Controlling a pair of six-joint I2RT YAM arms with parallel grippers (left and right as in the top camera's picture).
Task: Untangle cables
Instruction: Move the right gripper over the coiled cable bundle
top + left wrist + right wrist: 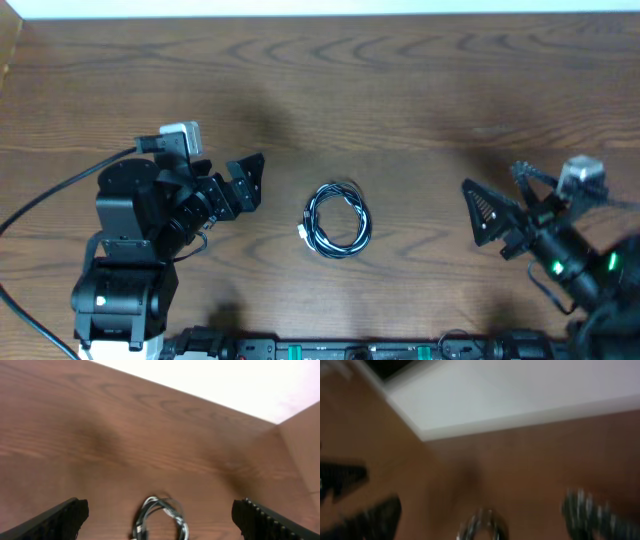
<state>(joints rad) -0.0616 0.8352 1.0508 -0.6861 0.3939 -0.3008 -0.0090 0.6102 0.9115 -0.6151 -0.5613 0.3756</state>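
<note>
Cords [312, 225] lie in one small coil on the tabletop [420, 90] — nothing holds them.
The left end effector [248, 183] and right end effector [482, 512] sit on either side — both spread wide.

Only the coiled cables [337, 220] lie between left pincer [245, 184] and right pincer [497, 222].

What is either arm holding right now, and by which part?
Nothing. The cables lie coiled between the left gripper and right gripper, touching neither; both jaws stand open.
</note>
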